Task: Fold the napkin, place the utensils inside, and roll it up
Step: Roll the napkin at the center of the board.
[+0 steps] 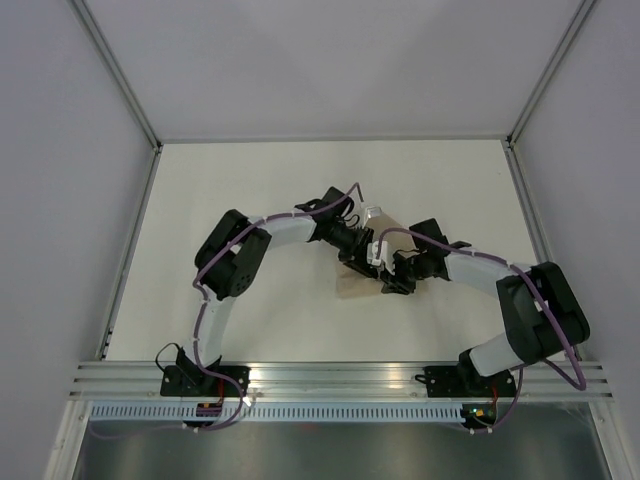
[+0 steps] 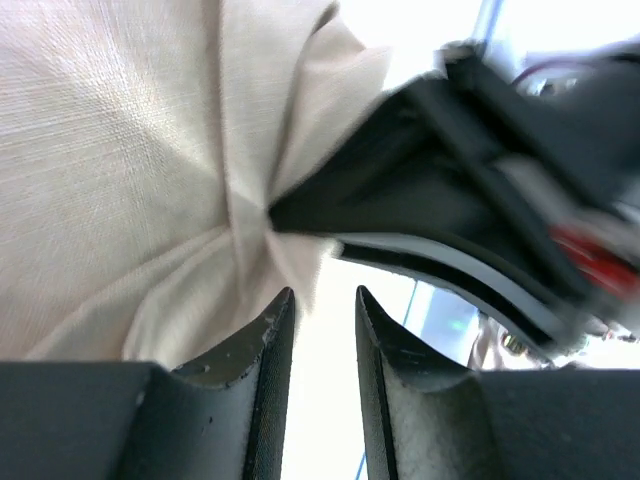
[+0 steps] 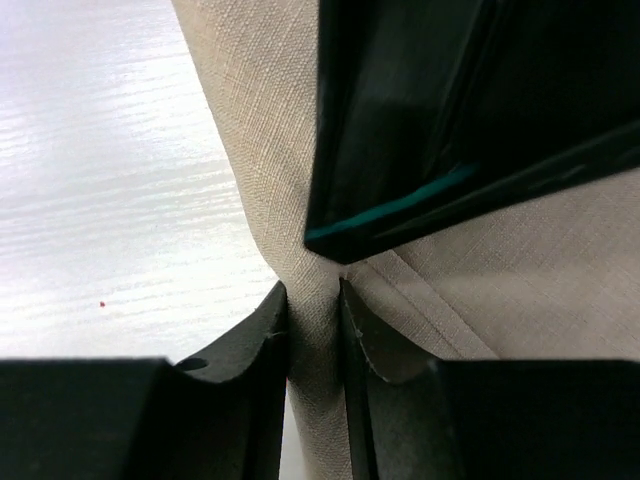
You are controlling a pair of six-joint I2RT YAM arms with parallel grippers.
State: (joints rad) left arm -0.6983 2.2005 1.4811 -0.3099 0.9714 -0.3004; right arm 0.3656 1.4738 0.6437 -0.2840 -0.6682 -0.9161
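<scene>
Top view: both arms reached in to the middle of the tabletop (image 1: 250, 190), wrists almost meeting. The left gripper (image 1: 360, 262) and right gripper (image 1: 393, 281) sat close together over the napkin (image 1: 352, 284), which was bunched and partly lifted near the centre, a little toward the right edge. Most of the cloth was hidden under the wrists, and the jaw states could not be read from here.

Left wrist view: tan napkin (image 2: 120, 170) filled the upper left, gathered to a puckered point where the right gripper (image 2: 285, 213) bit it. The left gripper (image 2: 323, 305) had its jaws partly apart with a bright gap between them and no cloth in it. The cloth lay just beside one finger (image 2: 265, 345).

Right wrist view: the right gripper (image 3: 313, 305) had its jaws nearly together, with a ridge of napkin (image 3: 260, 130) pinched between the fingertips. The left gripper (image 3: 335, 245) hung just above the pinch.

Risks, as judged:
- A single pinch on a bunched ridge would probably drag the cloth into a crumple rather than a clean fold.
- The thin bite might slip under any sideways pull.
- The two wrists were crowded, so a collision or a snagged purple cable (image 1: 215, 262) seemed possible.
- If the left closed now, it might catch a stray layer

Surface and room: white matte tabletop with a faint wood grain (image 3: 110, 170) and little to hold cloth in place. Plain pale panels (image 1: 330, 60) closed in the far and side edges, and an aluminium rail (image 1: 340, 375) ran along the near edge under the bases
</scene>
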